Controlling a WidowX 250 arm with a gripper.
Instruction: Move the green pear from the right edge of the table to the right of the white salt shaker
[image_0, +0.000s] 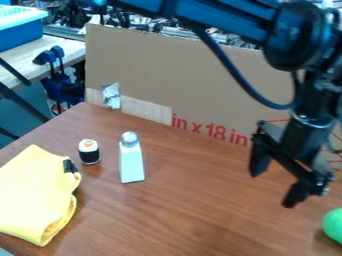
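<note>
With the view read as a clock face, the black gripper (274, 186) hangs at about 4 o'clock over the brown tabletop (200, 215), its two fingers apart and nothing between them. The arm (220, 17) enters along the top edge and bends down on the right, in front of an upright cardboard panel (153, 60) that bounds the work surface from 11 o'clock round to 3. How much gap there is between gripper and panel, I cannot tell. Nearest the gripper is a green round object (333, 225), farther out at 4 o'clock, apart from it and cut off by the right edge of the view. A wide stretch of wood grain runs from the gripper toward 9 o'clock, as far as an upright shaker (132, 162) with a pale body and silvery top. Just beyond that, around 8 o'clock, a small sushi roll (89, 152) in black and white stands apart from the shaker. The folded yellow cloth (33, 192), also toward 8 o'clock, runs out of the view on the left; a black piece (69, 166) sits at its upper right corner. The table's side edge slants from the panel's lower left corner toward 9 o'clock, with blue clamps (57, 62) and a blue bin (23, 37) beyond, toward 10.
</note>
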